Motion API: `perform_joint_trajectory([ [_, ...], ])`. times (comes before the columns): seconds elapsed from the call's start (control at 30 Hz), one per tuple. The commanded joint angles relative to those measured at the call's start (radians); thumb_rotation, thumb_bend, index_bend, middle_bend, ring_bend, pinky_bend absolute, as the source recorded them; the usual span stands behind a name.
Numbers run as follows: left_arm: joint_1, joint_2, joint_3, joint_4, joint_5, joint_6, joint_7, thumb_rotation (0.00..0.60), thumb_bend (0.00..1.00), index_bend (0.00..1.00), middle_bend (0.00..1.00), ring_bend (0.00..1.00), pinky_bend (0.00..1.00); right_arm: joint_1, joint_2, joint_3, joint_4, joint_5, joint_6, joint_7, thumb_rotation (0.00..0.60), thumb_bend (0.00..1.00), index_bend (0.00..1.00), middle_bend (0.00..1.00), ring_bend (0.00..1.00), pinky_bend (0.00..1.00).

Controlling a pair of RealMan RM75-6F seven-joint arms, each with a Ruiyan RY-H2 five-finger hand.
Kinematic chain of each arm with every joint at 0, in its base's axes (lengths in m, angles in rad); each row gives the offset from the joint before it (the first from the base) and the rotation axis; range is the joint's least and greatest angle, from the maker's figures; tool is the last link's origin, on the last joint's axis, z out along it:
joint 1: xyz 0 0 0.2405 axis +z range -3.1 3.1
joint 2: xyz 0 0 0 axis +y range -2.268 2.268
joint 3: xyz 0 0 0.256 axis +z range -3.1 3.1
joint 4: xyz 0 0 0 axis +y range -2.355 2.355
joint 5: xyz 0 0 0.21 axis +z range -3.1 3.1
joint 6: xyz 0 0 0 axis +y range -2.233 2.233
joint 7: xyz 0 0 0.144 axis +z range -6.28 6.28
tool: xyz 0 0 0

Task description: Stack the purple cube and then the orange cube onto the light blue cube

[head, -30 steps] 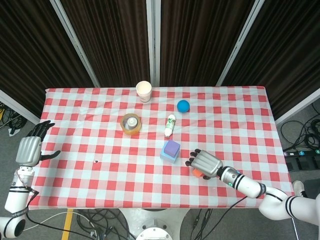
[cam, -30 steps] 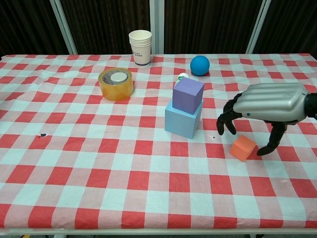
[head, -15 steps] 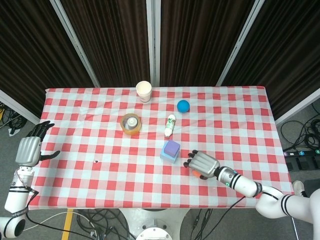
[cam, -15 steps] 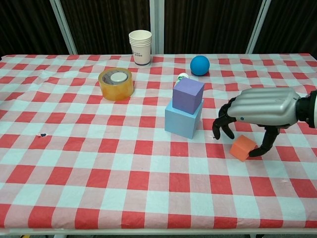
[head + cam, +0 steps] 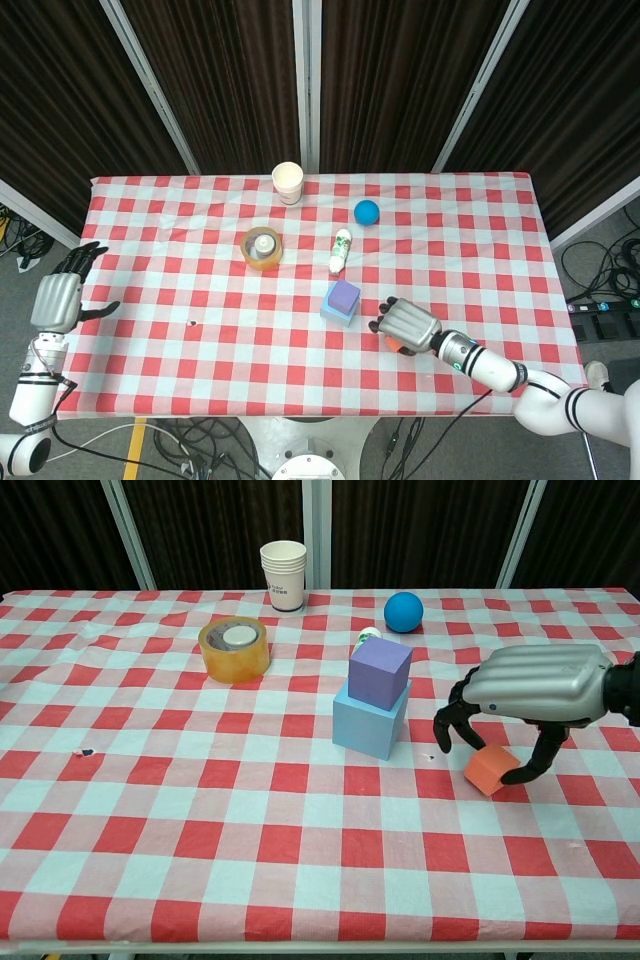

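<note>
The purple cube sits on the light blue cube at mid-table; in the head view the purple cube covers most of the light blue cube. To their right, my right hand arches over the orange cube, gripping it between thumb and fingers. The cube is tilted and barely off the cloth. From above, my right hand hides most of the orange cube. My left hand hangs with fingers apart and nothing in it, beyond the table's left edge.
A stack of paper cups stands at the back. A roll of yellow tape lies left of the stack of cubes. A blue ball and a lying white bottle are behind the cubes.
My right hand closed around the orange cube and rose slightly, tipping the cube and lifting it a little. The left hand and the two stacked cubes stayed still.
</note>
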Motion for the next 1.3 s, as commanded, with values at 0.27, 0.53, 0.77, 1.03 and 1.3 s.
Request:
perform_joint_trajectory([
  [0.27, -0.001, 0.0, 0.002, -0.001, 0.003, 0.001, 0.002, 0.6, 0.11, 0.24, 0.24, 0.16, 0.29, 0.025, 0.221, 0.03, -0.153, -0.065, 0.114, 0.057, 0.6, 0.13, 0.37, 0.53, 0.28, 0.3],
  [0.53, -0.003, -0.006, 0.003, 0.006, 0.001, -0.008, 0.007, 0.6, 0.11, 0.24, 0.24, 0.16, 0.29, 0.152, 0.364, 0.1, -0.203, -0.128, 0.071, 0.13, 0.6, 0.13, 0.42, 0.53, 0.28, 0.3],
  [0.77, -0.002, -0.01, 0.001, 0.013, -0.006, -0.014, 0.003, 0.6, 0.11, 0.24, 0.24, 0.16, 0.29, 0.309, 0.324, 0.094, -0.109, -0.224, -0.031, 0.286, 0.6, 0.16, 0.42, 0.53, 0.28, 0.31],
  [1.03, -0.001, -0.009, -0.007, 0.013, -0.016, -0.022, -0.033, 0.6, 0.11, 0.24, 0.24, 0.16, 0.29, 0.426, 0.227, 0.058, 0.04, -0.285, -0.04, 0.472, 0.6, 0.17, 0.42, 0.52, 0.28, 0.33],
  [1.3, -0.002, -0.021, -0.007, 0.036, -0.023, -0.033, -0.039, 0.6, 0.11, 0.24, 0.24, 0.16, 0.29, 0.502, 0.157, 0.007, 0.158, -0.339, -0.001, 0.584, 0.6, 0.17, 0.41, 0.51, 0.28, 0.33],
])
